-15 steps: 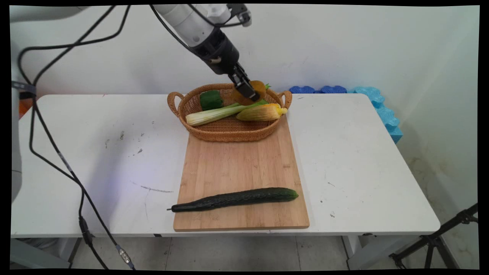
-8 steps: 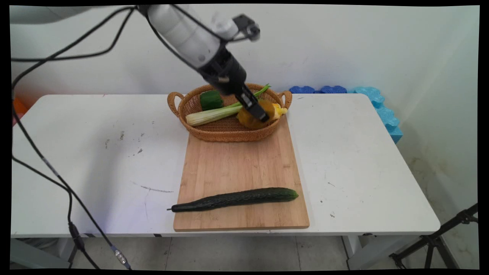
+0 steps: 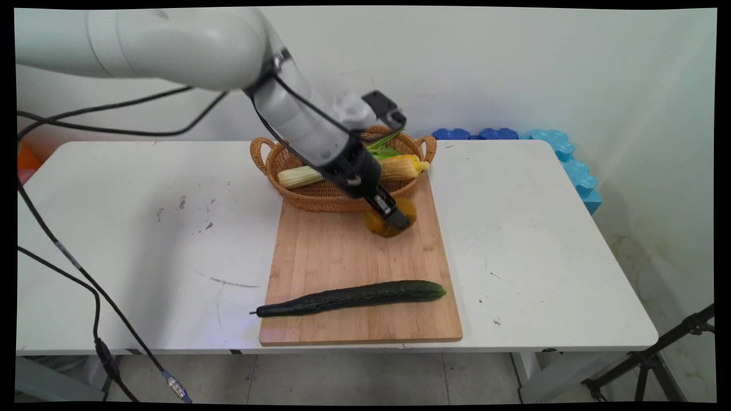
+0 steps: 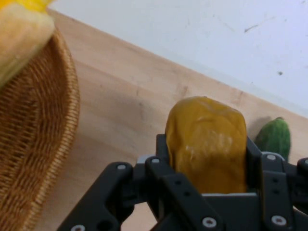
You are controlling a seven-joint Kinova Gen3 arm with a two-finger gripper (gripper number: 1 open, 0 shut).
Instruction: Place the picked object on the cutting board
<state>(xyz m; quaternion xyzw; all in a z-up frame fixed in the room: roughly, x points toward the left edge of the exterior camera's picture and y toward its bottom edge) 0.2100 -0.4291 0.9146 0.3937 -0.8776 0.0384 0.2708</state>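
End effector grips yellow pepper above cutting board, beside basket rim.

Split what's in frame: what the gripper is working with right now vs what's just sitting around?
In play: gripper, shut on the yellow pepper, over the cutting board.

Lying about: cucumber on the board; basket with corn and celery; blue foam.

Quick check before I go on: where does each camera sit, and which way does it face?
Main view: fixed above the table's near side, facing the back wall; shows the arm and gripper.
Hand view: on the hand, looking along the gripper at the cutting board; black linkage shows.
Shared: yellow pepper in the jaws, basket, cucumber.
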